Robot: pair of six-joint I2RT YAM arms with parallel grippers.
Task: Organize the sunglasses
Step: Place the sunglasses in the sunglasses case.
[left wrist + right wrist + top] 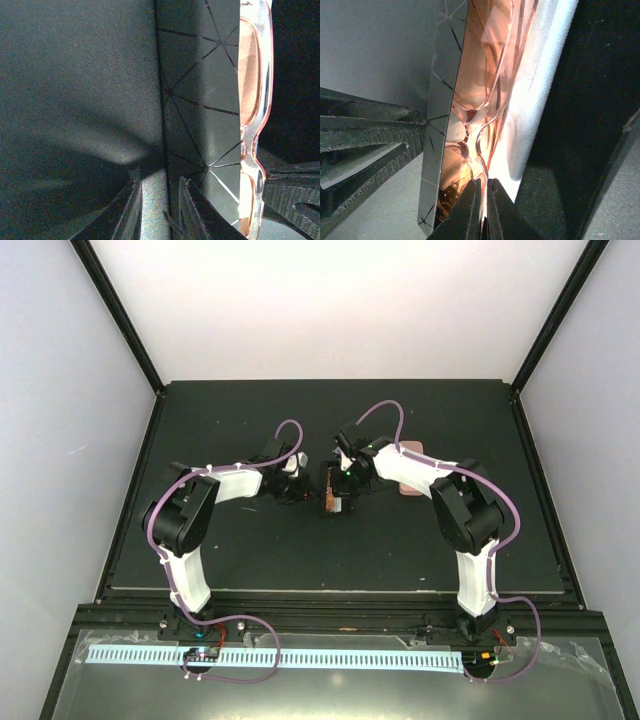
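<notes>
The amber sunglasses (330, 502) lie in an open black case (336, 476) at the middle of the table. In the right wrist view the amber sunglasses (485, 75) rest between the case's line-patterned wall (440, 100) and its pale lining (540, 75). My right gripper (483, 182) is shut on the thin frame near the bridge. In the left wrist view my left gripper (160, 182) straddles the edge of the black case (200, 100), with its jaws part open around that wall. The amber sunglasses (250, 75) show just beyond it.
A pink case (410, 472) lies on the dark mat behind my right arm. Both arms (240, 485) meet over the mat's centre. Raised black rails (135, 490) border the mat, with light walls behind.
</notes>
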